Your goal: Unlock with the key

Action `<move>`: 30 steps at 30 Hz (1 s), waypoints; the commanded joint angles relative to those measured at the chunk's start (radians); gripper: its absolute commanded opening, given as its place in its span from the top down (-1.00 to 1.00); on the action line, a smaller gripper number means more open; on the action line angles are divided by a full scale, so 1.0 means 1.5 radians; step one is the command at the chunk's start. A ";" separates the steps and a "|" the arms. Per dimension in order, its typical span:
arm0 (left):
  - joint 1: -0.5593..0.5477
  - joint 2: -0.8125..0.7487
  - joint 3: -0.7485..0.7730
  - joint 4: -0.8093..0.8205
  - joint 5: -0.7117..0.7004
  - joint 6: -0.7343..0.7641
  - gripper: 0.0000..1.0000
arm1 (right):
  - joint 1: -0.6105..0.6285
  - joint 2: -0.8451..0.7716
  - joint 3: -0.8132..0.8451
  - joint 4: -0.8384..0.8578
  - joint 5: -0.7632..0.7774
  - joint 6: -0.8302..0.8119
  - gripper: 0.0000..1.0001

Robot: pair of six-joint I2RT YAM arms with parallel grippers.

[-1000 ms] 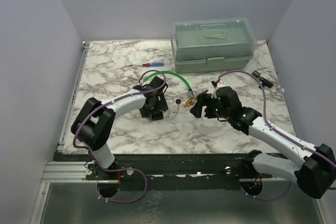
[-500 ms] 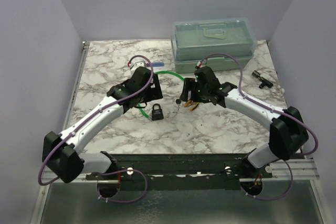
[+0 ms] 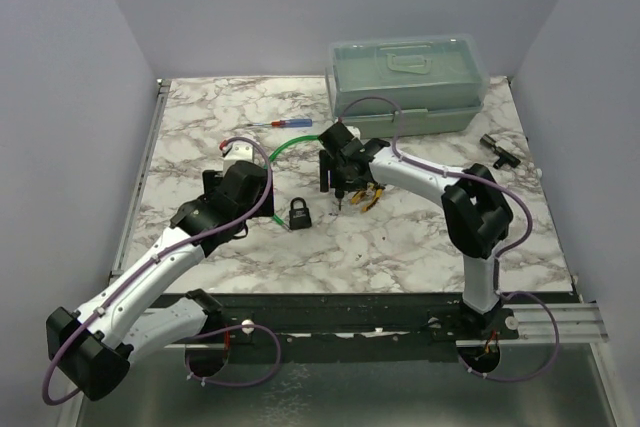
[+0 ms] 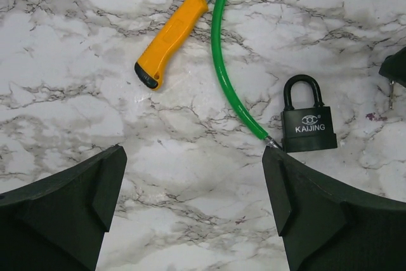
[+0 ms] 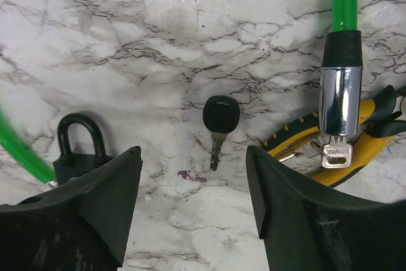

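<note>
Plain pale lavender walls (image 3: 300,7) close in a white tabletop (image 3: 420,247) veined with grey marble pattern. A translucent green toolbox (image 3: 408,82), lid shut, sits at the table's 1 o'clock corner. A red-and-blue screwdriver (image 3: 283,125) lies toward 11 o'clock.

Near the middle stands a black padlock (image 4: 308,122) (marked KAIJING), its shackle shut. A green cable (image 4: 222,74) runs up from its left edge, with a yellow utility knife (image 4: 171,42) at the cable's 9 o'clock.

The key (image 5: 219,125) lies flat on the marble toward the padlock's 3 o'clock, with its dark head at 12 and its blade pointing to 6. The right gripper (image 5: 192,153) hangs over it with its jaws apart, the key between them and untouched. At the key's 3 o'clock the cable's chrome end (image 5: 339,99) rests across yellow-handled pliers (image 5: 304,138).

The left gripper (image 4: 193,153) is spread wide over bare marble and holds nothing; the padlock is just beyond its right finger.
</note>
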 commanded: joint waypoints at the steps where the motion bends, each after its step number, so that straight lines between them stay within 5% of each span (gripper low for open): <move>1: -0.001 -0.016 -0.003 0.034 -0.029 0.022 -0.90 | 0.007 0.055 0.049 -0.079 0.066 0.023 -0.40; 30: 0.001 -0.033 -0.006 0.038 -0.005 0.026 -0.85 | 0.023 0.192 0.146 -0.153 0.106 0.023 0.09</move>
